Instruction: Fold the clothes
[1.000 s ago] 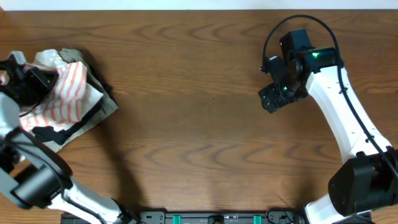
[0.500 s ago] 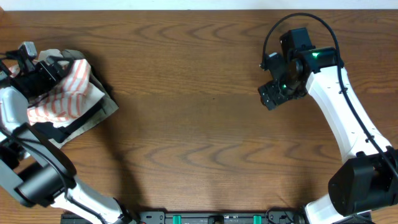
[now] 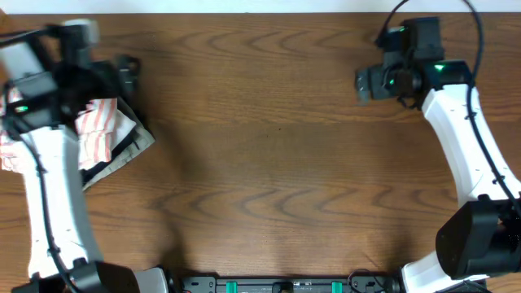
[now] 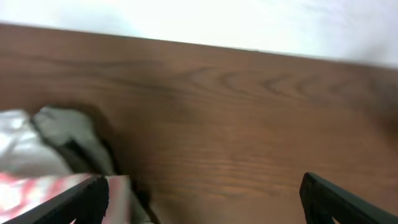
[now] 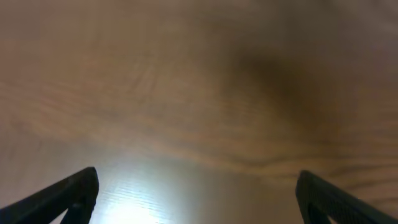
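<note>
The clothes, a white shirt with salmon-red stripes (image 3: 102, 130), lie bunched on top of a pile of folded garments at the table's left edge. In the left wrist view the striped shirt (image 4: 37, 190) shows at the bottom left, partly behind one fingertip. My left gripper (image 3: 122, 73) hovers just behind the pile, open, with only bare wood between its fingers (image 4: 87, 199). At the back right, far from the shirt, is my right gripper (image 3: 366, 81). It is open too, and its wrist view shows the right gripper (image 5: 202, 199) over nothing but tabletop.
Under the striped shirt lie a khaki garment (image 3: 145, 138), a black one (image 3: 106, 167) and a white one (image 4: 18, 152). The wooden table (image 3: 269, 179) stretches between the arms. Its far edge meets a white wall (image 4: 249, 22).
My left gripper has let go of the striped shirt, opened wide and risen toward the back. The right gripper moved back and to the right and opened a little further.
</note>
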